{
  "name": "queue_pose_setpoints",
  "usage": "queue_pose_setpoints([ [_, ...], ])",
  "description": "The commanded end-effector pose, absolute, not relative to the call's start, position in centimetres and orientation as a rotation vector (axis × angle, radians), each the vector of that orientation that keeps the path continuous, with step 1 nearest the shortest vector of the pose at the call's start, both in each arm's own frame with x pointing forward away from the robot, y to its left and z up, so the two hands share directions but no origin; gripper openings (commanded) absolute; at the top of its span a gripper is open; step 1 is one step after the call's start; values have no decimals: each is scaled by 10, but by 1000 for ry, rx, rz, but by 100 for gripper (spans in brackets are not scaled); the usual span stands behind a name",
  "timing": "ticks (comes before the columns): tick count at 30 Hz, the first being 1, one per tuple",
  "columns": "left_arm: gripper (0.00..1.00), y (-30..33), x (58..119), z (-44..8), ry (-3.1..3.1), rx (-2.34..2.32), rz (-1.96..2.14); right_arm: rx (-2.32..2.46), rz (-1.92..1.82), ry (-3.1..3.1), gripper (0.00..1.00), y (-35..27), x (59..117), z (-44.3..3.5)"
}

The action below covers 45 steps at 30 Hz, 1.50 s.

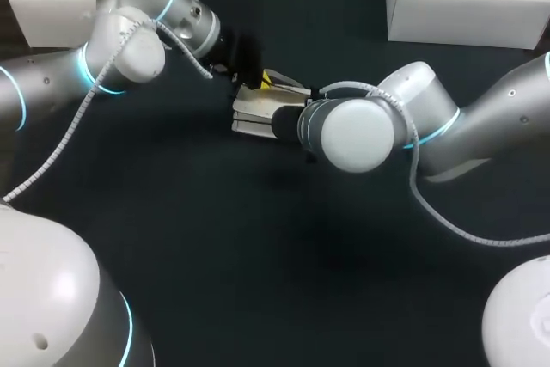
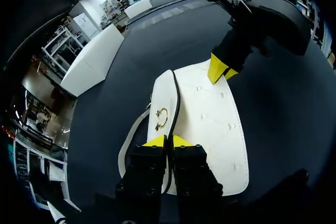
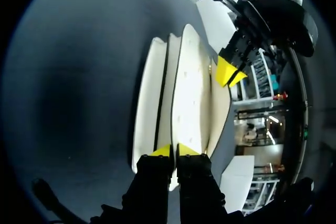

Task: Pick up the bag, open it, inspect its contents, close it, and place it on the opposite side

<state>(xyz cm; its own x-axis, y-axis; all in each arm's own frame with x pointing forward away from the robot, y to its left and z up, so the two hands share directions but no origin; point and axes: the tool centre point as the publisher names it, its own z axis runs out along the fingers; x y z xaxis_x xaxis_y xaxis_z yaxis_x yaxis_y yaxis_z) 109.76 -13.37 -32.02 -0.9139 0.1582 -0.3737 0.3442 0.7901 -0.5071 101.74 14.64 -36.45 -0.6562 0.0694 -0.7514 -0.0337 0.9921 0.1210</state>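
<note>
The white bag (image 1: 255, 113) is held between the two arms over the middle of the dark desk (image 1: 215, 238). Whether it rests on the desk or hangs just clear cannot be told.

The left fingers (image 2: 164, 140) are clenched on a thin edge at one end of the bag. The dark seam runs out straight ahead of them, and the gold clasp (image 2: 161, 116) lies just ahead of their tips. A pale strap (image 2: 131, 135) loops beside them. The right fingers (image 3: 168, 150) are clenched on a panel edge at the opposite end, and the bag's layers fan out ahead of them, slightly parted.

The step in hand looks like the opening. To do it well, each pair should grip a different layer: one on the flap, the other on the body. That way pulling apart spreads the mouth rather than dragging the whole bag.

The pull should be slow and along the line between the two pairs. The grips are shallow, at the very rim, and a sharp tug could slip a panel free. The strap beside the left fingers should stay out of the pinch. The mouth should end up turned towards a camera for the inspection.
</note>
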Motion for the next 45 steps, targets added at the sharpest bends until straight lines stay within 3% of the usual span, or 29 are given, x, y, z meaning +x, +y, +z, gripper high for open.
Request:
queue_pose_setpoints([
  [1,0,-125,1119,-316,2757,411,-908,23,163,2275,0,142,1013,-371],
  [11,2,-127,1114,-320,2742,424,-867,23,163,2275,0,142,1013,-371],
  [12,20,-127,1112,-321,2735,415,-833,23,163,2275,0,142,1013,-371],
  [13,30,-128,1109,-322,2729,426,-847,23,163,2275,0,142,1013,-371],
  [15,45,-129,1105,-324,2708,417,-824,23,163,2275,0,142,1013,-371],
  [16,47,-129,1103,-326,2697,417,-835,23,163,2275,0,142,1013,-371],
  [30,43,-135,1119,-347,2687,303,-810,23,163,2275,0,142,1013,-371],
  [45,26,-137,1140,-355,2720,237,-832,23,163,2275,0,142,1013,-371],
])
